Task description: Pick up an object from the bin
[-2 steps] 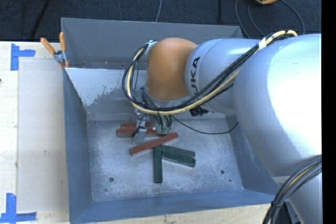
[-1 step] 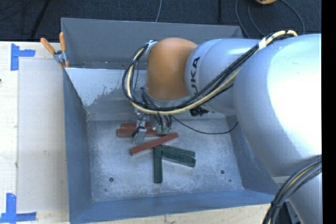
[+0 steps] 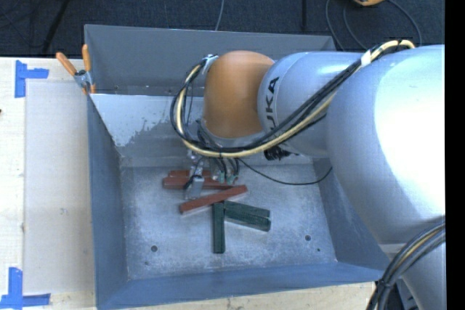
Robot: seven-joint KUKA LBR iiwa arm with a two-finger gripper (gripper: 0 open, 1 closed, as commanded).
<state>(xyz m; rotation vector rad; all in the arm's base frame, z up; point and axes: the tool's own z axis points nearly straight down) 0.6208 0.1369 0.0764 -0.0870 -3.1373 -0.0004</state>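
My gripper (image 3: 197, 180) reaches down at the back middle of the bin floor, under the orange cover, with its tip on the cluster of flat sticks. A reddish-brown stick (image 3: 174, 180) lies just left of it, partly hidden by the gripper. A second reddish-brown stick (image 3: 215, 198) runs slantwise just below the tip. A dark green block (image 3: 247, 216) lies to the lower right, and a thin dark green stick (image 3: 218, 228) points toward the front wall.
The arm and its cables cover the right part of the bin. The sticks lie in one small overlapping cluster at the bin's middle. Bare floor lies left and in front of them.
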